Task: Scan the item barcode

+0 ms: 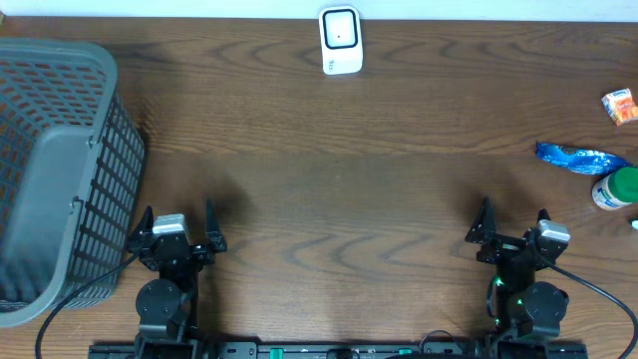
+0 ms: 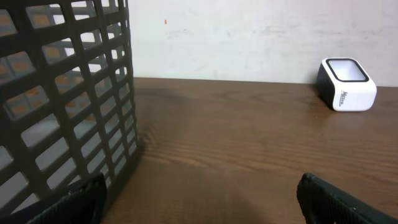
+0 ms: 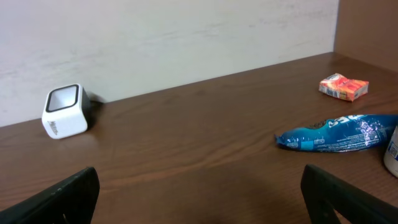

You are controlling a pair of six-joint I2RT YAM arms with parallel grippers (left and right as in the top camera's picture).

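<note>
Right of the scanner (image 1: 340,40), and nearer the arms than it, three candidate items lie on the table (image 1: 399,199): an orange packet (image 1: 619,106), a blue pouch (image 1: 581,158) and a bottle (image 1: 616,189) with a green cap. The pouch touches or nearly touches the bottle. No item is in front of the scanner window.

**Tool state.** The left gripper (image 1: 178,211) and the right gripper (image 1: 513,208) are both spread wide and hold nothing. Each sits well short of the scanner, at the near edge of the table.

**Handling, judged.**
- Blue pouch: glossy film, flat, with crimped ends. It is probably light, soft and slippery. Grip across the middle of its width, where the contents give the fingers some body. A crimped end is likely to fold.
- Orange packet: small, shiny wrapper, also light.
- Bottle: rigid and round, and may roll if laid down.

No barcode can be made out on any item.

**Materials.**
- Scanner: a white plastic cube with rounded corners and a dark-framed window.
- Table: dark wood grain, smooth.
- Basket (image 1: 50,170): left of the scanner, stiff grey plastic lattice.
</note>
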